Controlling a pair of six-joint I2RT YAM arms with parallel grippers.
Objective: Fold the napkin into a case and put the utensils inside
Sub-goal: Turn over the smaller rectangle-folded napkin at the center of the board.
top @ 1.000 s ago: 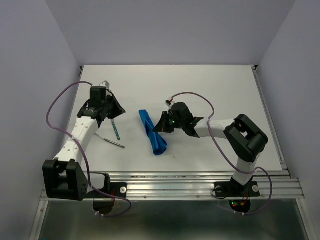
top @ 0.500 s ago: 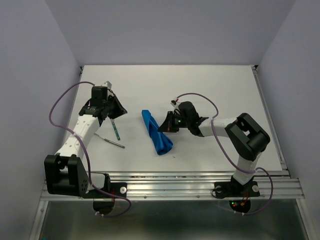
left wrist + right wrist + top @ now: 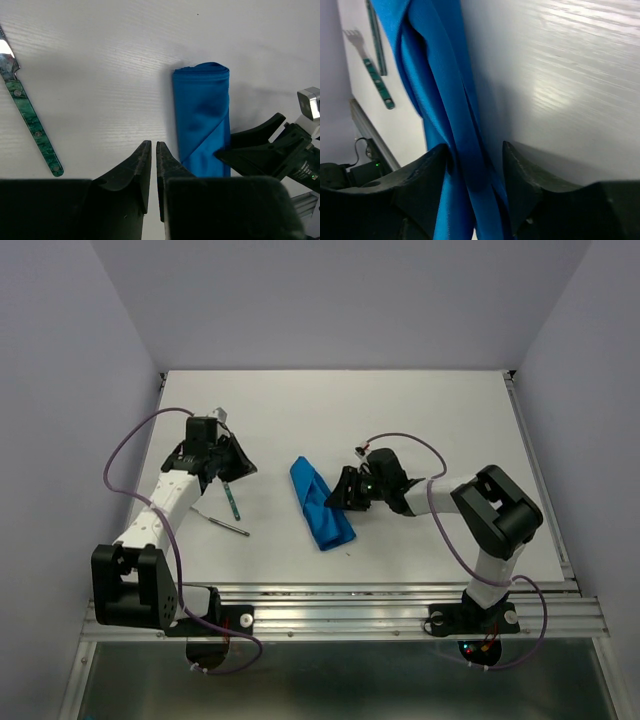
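The napkin (image 3: 321, 505) lies mid-table as a narrow bright blue folded packet, the case (image 3: 202, 117). My right gripper (image 3: 341, 494) sits low at its right edge, open; the cloth's folds (image 3: 447, 100) run between its spread jaws, and the right jaw stands apart from them. To the left, my left gripper (image 3: 237, 468) hovers with its jaws (image 3: 153, 146) nearly touching and nothing between them. The utensils lie below it: a teal-handled one (image 3: 233, 501) (image 3: 34, 129) (image 3: 379, 86) and a fork with a teal handle too.
The white table (image 3: 430, 420) ends at a metal rail (image 3: 350, 612) along the front, and pale walls stand close on both sides. Purple cables (image 3: 125, 445) loop from each arm.
My right gripper has opened and let go of the napkin after drawing it slightly rightward; the packet now lies flatter. The left gripper has barely moved.
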